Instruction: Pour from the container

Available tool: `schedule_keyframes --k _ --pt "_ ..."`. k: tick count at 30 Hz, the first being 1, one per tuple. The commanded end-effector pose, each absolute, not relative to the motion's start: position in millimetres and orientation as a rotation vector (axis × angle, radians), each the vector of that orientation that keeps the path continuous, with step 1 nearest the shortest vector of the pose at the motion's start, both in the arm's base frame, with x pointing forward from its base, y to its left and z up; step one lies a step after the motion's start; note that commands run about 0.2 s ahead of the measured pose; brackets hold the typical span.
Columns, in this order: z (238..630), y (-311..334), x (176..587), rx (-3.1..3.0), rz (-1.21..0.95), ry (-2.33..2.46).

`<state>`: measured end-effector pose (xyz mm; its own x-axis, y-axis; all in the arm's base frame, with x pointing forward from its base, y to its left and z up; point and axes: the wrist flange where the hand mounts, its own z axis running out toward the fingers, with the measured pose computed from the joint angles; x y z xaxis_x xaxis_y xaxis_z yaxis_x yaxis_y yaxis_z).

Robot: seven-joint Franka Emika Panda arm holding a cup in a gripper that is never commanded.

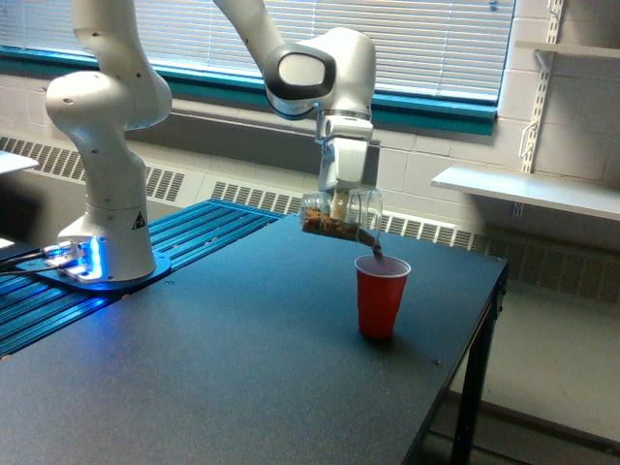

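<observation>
The end effector (pixel 341 206) pinched the clear plastic cup of brown granules (pixel 338 215) nearly horizontal, its mouth toward four o'clock, just above the opaque red plastic cup (pixel 380 297).

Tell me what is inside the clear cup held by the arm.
Brown granular bits lie along the lower wall of the tilted clear cup, and some spill from its mouth toward the red cup. The red cup's rim hides what has landed inside it.
</observation>
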<state>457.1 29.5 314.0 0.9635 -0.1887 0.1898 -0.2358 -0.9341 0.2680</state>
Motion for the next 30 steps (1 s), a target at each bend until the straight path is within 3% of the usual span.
schedule_keyframes --k 1,30 --pt "316.6 34.6 460.2 2.808 0.224 -0.296" --pt "316.6 38.7 463.9 2.775 0.139 -0.225"
